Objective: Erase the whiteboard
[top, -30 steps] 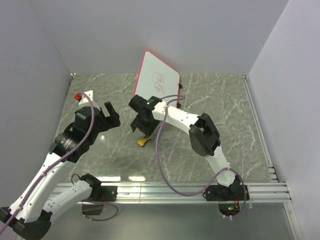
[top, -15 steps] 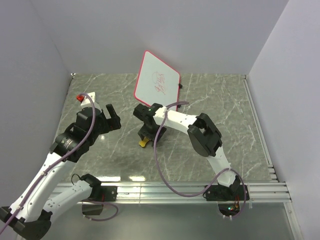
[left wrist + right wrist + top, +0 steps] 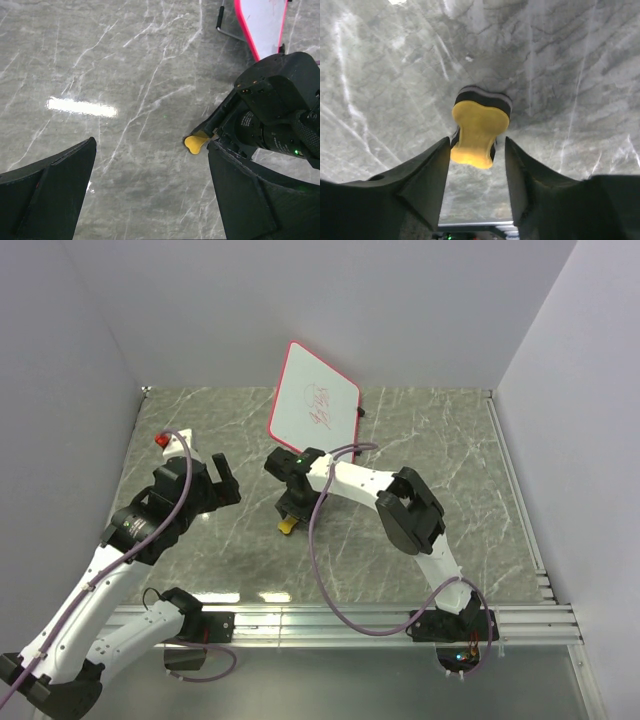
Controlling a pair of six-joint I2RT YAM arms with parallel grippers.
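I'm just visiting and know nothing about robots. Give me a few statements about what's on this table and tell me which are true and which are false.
1. The whiteboard has red scribbles on it. True.
2. The whiteboard lies flat on the table. False: it stands tilted up at the back.
3. The right arm's fingers stand on either side of the yellow eraser. True.
4. The left arm's fingers hold the eraser. False: they are spread wide and empty, off to its side.
5. The eraser is pressed against the whiteboard. False: it sits on the table in front of it, apart.
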